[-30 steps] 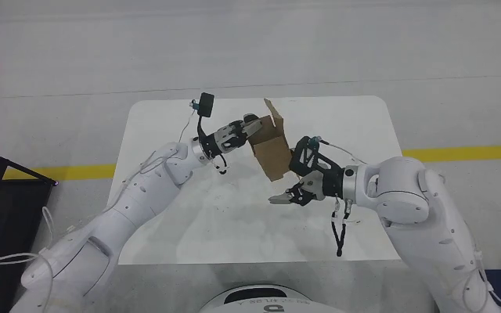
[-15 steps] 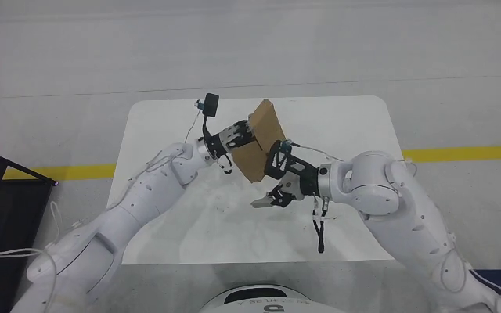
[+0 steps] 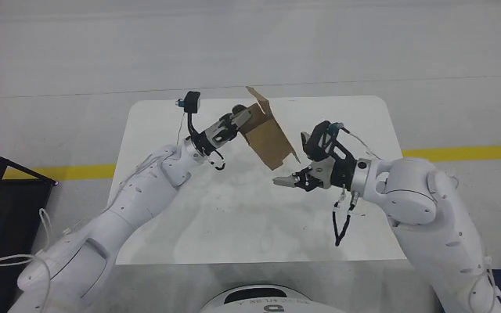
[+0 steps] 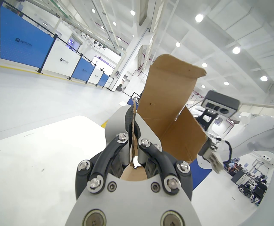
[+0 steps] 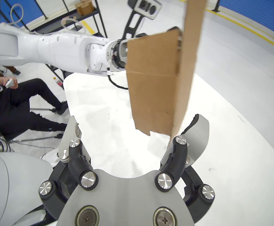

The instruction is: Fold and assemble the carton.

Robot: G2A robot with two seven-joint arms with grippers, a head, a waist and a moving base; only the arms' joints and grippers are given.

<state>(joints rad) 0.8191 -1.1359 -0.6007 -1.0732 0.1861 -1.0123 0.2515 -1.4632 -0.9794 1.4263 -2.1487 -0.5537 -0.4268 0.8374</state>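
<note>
Half-open carton hung in air; table lay beneath carton, apart. Jaws of left gripper clamped carton's edge panel. Jaws of right gripper stood wide, empty, just beside carton's lower flap. Likely risk: grip was one-edge only, so push from right could swivel carton or buckle flap.

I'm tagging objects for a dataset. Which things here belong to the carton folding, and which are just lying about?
In the job:
carton, pinched in the left gripper above the table
right gripper, open beside the carton's lower edge

Lying about:
black rack off the table, with boxes on it
small bottle on the floor
</note>
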